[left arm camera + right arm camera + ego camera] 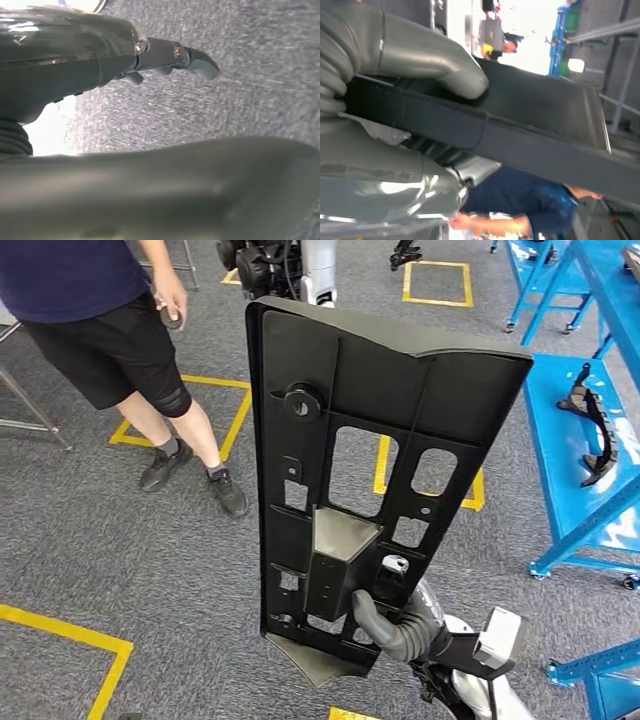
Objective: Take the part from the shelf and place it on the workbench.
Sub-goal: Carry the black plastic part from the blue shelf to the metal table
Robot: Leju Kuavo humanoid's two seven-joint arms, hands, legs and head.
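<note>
Fingers (370, 612) of the right hand (396, 625) curl around the lower edge of the large black ribbed plastic panel (362, 440), holding it upright above the grey carpet (113, 540). Left hand (166, 57) hangs over the carpet, holding nothing, fingers loosely extended. Carrying well likely means keeping the tall panel steady, clear of the person in dark shorts (113, 330), toward the workbench.

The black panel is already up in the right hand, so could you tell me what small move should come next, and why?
Probably carry the black panel leftward toward the workbench. The right hand grips it near its lower edge and holds it upright over the carpet, not yet above the bench. A person stands on that side, and a black part lies on the blue shelf, so keep clear of both.
</note>
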